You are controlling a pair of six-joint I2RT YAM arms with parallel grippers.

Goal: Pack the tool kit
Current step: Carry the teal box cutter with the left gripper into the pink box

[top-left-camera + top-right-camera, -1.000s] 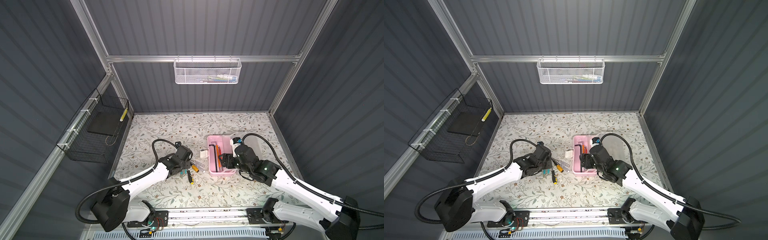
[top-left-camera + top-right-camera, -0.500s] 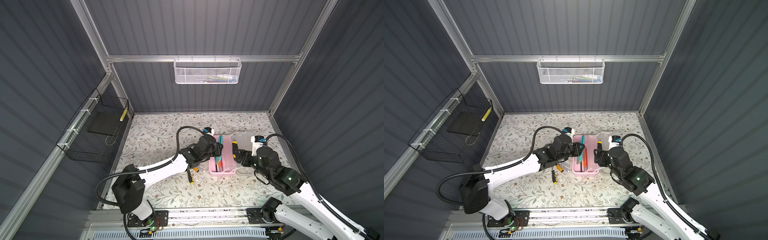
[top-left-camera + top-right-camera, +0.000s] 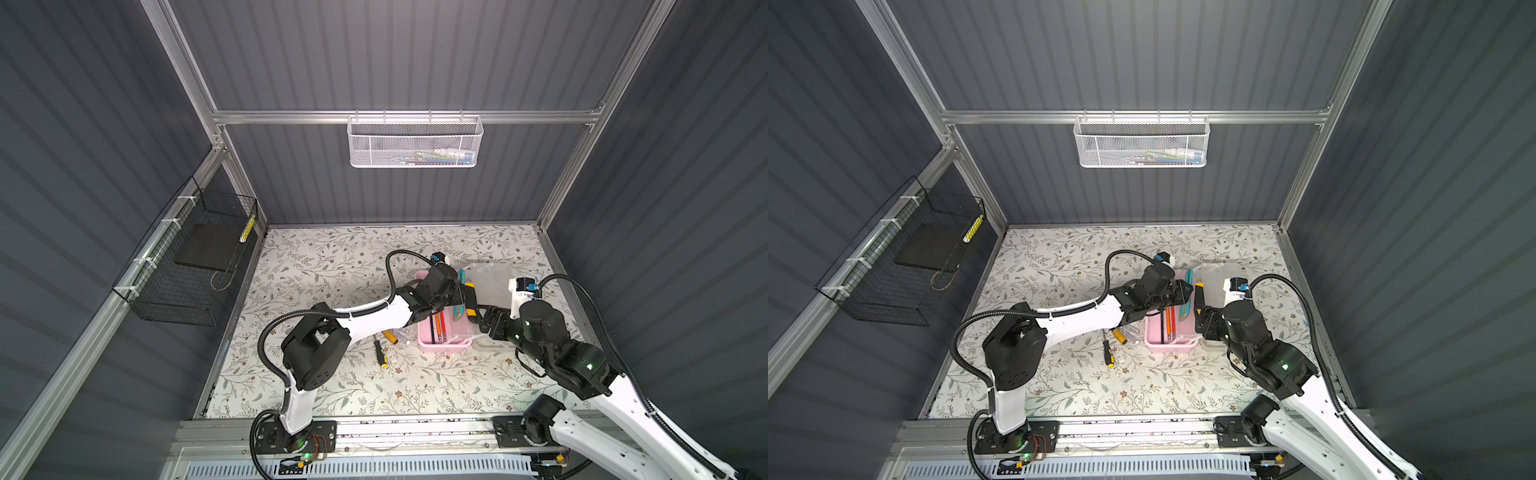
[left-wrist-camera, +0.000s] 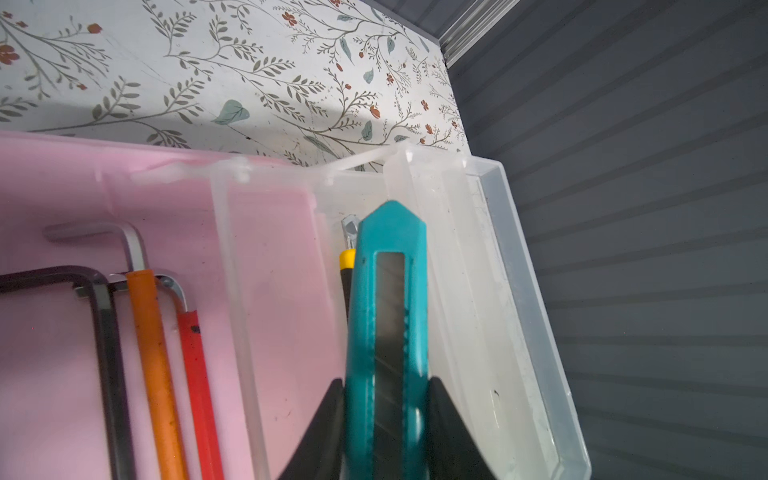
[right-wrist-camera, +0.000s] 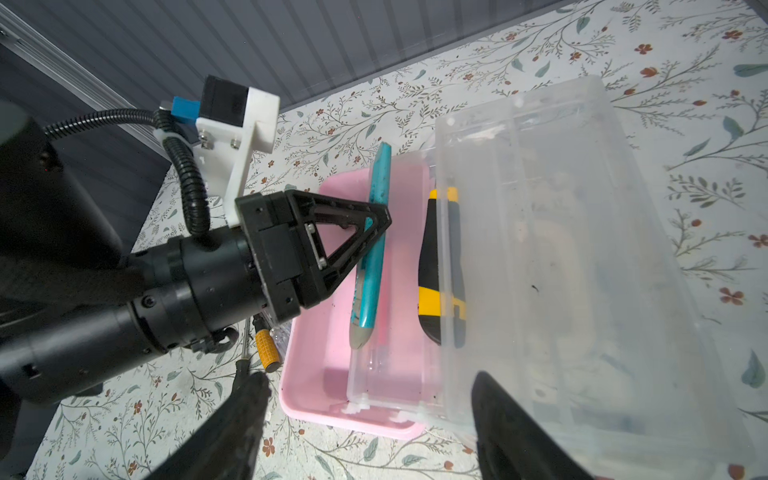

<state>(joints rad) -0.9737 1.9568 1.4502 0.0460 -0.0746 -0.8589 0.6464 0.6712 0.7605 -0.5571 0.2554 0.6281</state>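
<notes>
The tool kit's pink box (image 3: 428,343) (image 3: 1152,338) stands open, its frosted lid (image 3: 492,278) (image 5: 582,249) swung out to the right. Hex keys (image 4: 149,332) lie inside it. My left gripper (image 3: 457,291) (image 4: 386,386) is shut on a teal utility knife (image 4: 386,311) (image 5: 374,232) and holds it over the box's right part, above a clear insert. A black-and-yellow knife (image 5: 432,270) lies beside it against the lid. My right gripper (image 3: 486,322) (image 5: 370,380) stands open at the box's near right corner, holding nothing.
A black-and-yellow screwdriver (image 3: 380,353) and a yellow-handled tool (image 3: 390,336) lie on the floral table left of the box. A white mesh basket (image 3: 414,141) hangs on the back wall. A black wire basket (image 3: 187,266) hangs on the left wall.
My left gripper has gone from the loose tools left of the box to above the box, carrying the teal knife. My right gripper has drawn back from the box to its right.
</notes>
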